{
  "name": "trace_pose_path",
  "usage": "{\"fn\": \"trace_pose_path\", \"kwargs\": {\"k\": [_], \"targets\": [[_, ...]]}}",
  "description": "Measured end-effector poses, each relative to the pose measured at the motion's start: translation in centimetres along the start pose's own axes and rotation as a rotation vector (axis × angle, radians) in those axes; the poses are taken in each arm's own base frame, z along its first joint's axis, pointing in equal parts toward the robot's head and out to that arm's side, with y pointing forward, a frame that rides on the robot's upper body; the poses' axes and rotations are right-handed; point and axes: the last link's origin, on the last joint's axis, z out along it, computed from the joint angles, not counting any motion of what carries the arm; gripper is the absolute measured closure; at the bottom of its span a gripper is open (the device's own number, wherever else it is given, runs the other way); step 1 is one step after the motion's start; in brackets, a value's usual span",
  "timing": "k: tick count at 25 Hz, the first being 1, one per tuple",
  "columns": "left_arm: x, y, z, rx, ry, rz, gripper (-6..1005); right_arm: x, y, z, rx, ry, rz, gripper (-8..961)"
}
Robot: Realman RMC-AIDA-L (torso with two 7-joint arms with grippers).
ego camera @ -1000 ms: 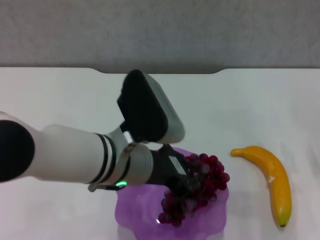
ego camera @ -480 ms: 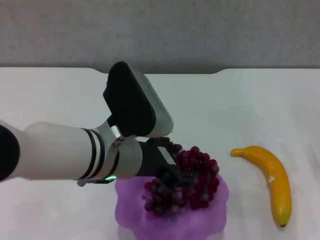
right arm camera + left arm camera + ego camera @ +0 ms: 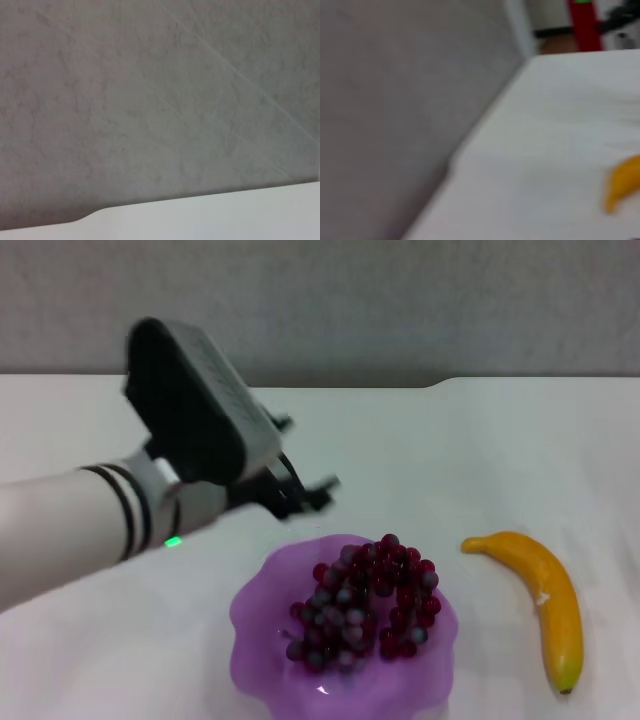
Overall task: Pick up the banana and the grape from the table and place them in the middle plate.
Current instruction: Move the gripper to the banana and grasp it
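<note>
White table (image 3: pixel 480 450) has lots of open room around your purple middle plate (image 3: pixel 262 608). Your grape (image 3: pixel 365 602) lies in it. Your banana (image 3: pixel 545 598) lies beside it, apart. Your left gripper (image 3: pixel 300 490) hangs above the table, empty, fingers apart. Only your left wrist view shows a red post (image 3: pixel 583 24).

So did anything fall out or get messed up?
Nothing looks spilled. The grape bunch lies inside the middle plate, none on the table. The banana waits whole to the plate's right. The left gripper is empty, above the table.
</note>
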Motion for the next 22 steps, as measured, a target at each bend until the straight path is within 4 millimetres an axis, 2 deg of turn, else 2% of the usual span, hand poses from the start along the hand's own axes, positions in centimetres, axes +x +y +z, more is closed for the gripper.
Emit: {"fn": "trace_pose_path", "kwargs": {"k": [3, 4, 6, 13, 17, 22], "targets": [[-0.8, -2.0, -0.3, 0.151, 0.064, 0.029, 114, 0.0, 0.0, 0.0, -0.001, 0.000, -0.001, 391], [-0.8, -2.0, -0.3, 0.151, 0.064, 0.029, 114, 0.0, 0.1, 0.0, -0.002, 0.001, -0.001, 390], [-1.7, -3.9, -1.3, 0.323, 0.170, 0.018, 115, 0.1, 0.1, 0.1, -0.001, 0.003, -0.001, 390], [-3.8, -6.5, -3.8, 0.613, 0.374, -0.046, 117, 0.1, 0.1, 0.1, -0.002, 0.003, -0.001, 390], [-6.2, -9.0, -5.0, 0.713, 0.437, -0.242, 118, -0.1, 0.3, 0.2, -0.007, 0.001, -0.003, 390], [-9.4, -11.9, -6.9, 0.742, 0.528, -0.510, 119, -0.1, 0.3, 0.2, -0.008, 0.001, -0.004, 389]]}}
